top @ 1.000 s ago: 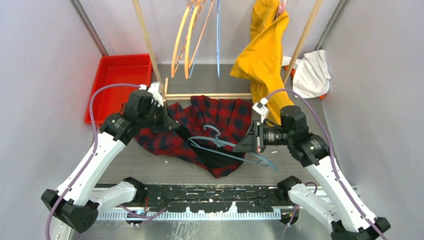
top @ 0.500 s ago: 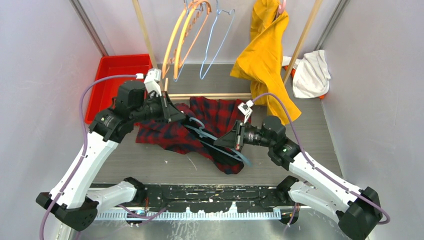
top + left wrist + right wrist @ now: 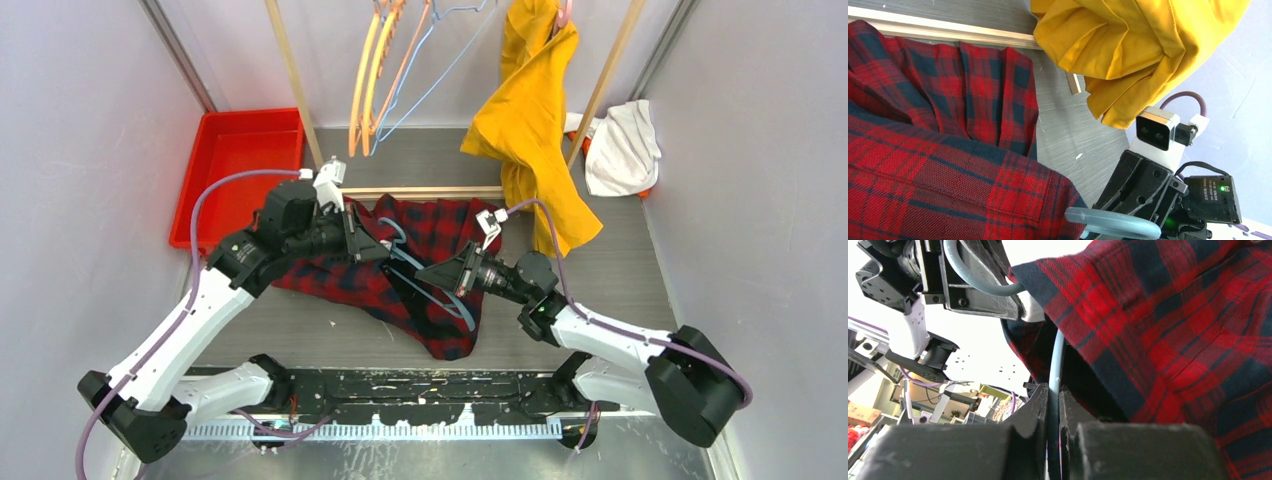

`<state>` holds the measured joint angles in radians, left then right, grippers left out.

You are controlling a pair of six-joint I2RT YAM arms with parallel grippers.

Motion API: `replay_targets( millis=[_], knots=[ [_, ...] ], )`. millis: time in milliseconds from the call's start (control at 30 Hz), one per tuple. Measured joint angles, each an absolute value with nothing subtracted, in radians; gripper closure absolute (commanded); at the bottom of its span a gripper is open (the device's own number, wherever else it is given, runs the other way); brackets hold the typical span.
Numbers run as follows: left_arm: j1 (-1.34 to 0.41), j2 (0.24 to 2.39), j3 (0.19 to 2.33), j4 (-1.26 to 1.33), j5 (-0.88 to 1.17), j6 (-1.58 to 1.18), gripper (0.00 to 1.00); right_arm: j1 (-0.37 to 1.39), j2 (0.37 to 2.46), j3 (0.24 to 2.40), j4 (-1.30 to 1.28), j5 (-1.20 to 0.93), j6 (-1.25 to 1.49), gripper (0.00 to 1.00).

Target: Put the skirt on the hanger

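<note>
The red and dark-blue plaid skirt (image 3: 440, 225) lies bunched on the grey table, its near-left edge lifted. My left gripper (image 3: 372, 250) is shut on that lifted edge; the cloth (image 3: 948, 180) hides its fingers in the left wrist view. A pale blue hanger (image 3: 455, 300) lies across the skirt, and one arm of it goes under the fabric. My right gripper (image 3: 424, 272) is shut on the hanger's thin bar (image 3: 1053, 390), facing the left gripper at close range. The hanger's curved end (image 3: 1113, 223) shows beside the skirt's hem.
A wooden rack with a floor bar (image 3: 420, 192) stands behind the skirt. On it hang orange hangers (image 3: 365, 90), a blue wire hanger, and a yellow garment (image 3: 530, 110). A red bin (image 3: 235, 165) sits at back left, a white cloth (image 3: 622, 148) at back right.
The right gripper has carried the hanger left, close to the left gripper. The left gripper has shifted right with the skirt's edge, and the skirt has bunched. The hanging hangers are swinging.
</note>
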<state>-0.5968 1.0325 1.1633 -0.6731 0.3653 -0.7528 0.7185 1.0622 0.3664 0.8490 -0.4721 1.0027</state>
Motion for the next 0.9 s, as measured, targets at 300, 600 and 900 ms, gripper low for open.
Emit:
replay_targets(
  millis=[300,600,900],
  knots=[
    [-0.656,1.03,1.127,-0.624,0.31,-0.77,0.82,0.754,1.237,0.36,1.1,-0.465,1.032,0.99],
    [-0.691,0.973,1.154,-0.759,0.25,-0.717,0.5,0.77,1.312,0.348,1.235,-0.447,1.003,0.99],
    [-0.691,0.905,1.322,-0.977,0.033,-0.694,0.46,0.773,1.308,0.35,1.257,-0.447,0.965,0.99]
  ],
)
